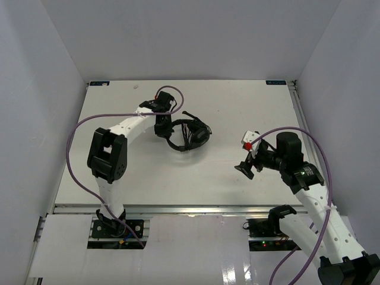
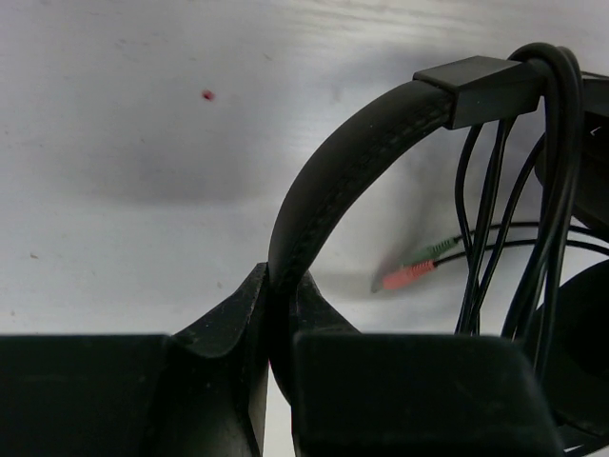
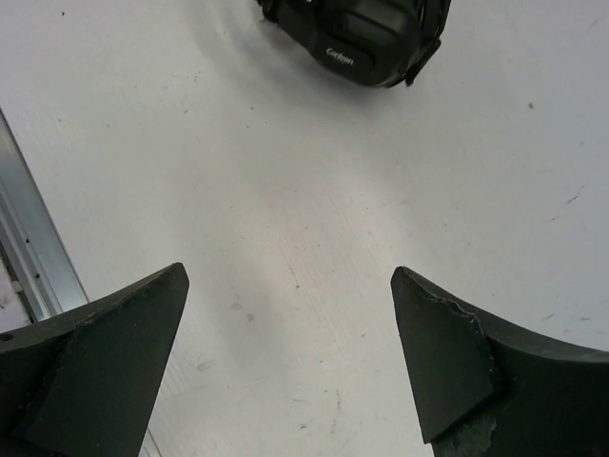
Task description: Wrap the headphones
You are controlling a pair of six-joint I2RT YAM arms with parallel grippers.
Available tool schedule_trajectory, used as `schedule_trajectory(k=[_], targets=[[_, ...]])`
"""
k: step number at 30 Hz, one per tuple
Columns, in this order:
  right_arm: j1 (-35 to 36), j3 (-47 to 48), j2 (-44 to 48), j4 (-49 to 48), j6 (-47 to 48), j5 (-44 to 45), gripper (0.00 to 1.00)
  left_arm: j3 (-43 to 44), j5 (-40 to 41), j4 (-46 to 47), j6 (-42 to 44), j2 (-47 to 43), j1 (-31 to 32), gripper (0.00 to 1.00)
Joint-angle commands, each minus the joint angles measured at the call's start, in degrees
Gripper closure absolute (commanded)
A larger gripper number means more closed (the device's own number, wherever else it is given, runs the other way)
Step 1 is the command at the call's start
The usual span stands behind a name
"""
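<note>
- Black foam-and-plastic headphones (image 1: 189, 135) are held just above the white surface (image 1: 249, 107), upper centre of the overhead frame. The left jaws pinch the thin padded headband (image 2: 324, 181), while the right jaws stand wide and empty at centre right.
- Risk: loops of thin black cord (image 2: 485, 219) hang loosely over the headband, with the reddish plug (image 2: 407, 276) free. Lifting or tilting may let the coils slide off and unwind.
- Only the left wrist view shows the plug. The right wrist view shows just one round earcup (image 3: 357, 43) at its top edge, well ahead of the open jaws.
</note>
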State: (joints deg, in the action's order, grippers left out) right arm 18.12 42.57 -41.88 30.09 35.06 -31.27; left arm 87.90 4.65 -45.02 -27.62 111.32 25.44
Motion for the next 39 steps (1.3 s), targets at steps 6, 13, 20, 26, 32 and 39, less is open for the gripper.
schedule_trajectory(k=[6, 13, 20, 26, 32, 39], targets=[[-2.8, -7.2, 6.5, -5.0, -4.5, -1.1, 0.06, 1.8, 0.4, 8.0, 0.4, 3.3, -3.1, 0.67], [-4.4, -7.7, 7.7, -2.7, -4.0, -2.0, 0.05, -0.9, -0.2, 8.7, 0.8, 0.4, -3.4, 0.15], [-6.8, -4.5, 8.4, 1.4, -3.2, 0.7, 0.06, -12.9, -4.7, 13.3, 3.5, -18.3, -3.4, 0.04], [-10.6, -2.7, 8.9, 0.7, -11.3, 7.9, 0.1, -32.8, -17.7, 19.5, 6.6, -48.9, -3.4, 0.03], [-14.8, -5.9, 10.8, -3.4, -23.0, 14.3, 0.1, -49.6, -24.7, 24.1, 9.0, -78.9, -3.4, 0.02], [-17.4, -7.5, 12.6, -5.5, -26.1, 18.9, 0.1, -55.6, -25.9, 24.1, 8.9, -93.0, -3.3, 0.02]])
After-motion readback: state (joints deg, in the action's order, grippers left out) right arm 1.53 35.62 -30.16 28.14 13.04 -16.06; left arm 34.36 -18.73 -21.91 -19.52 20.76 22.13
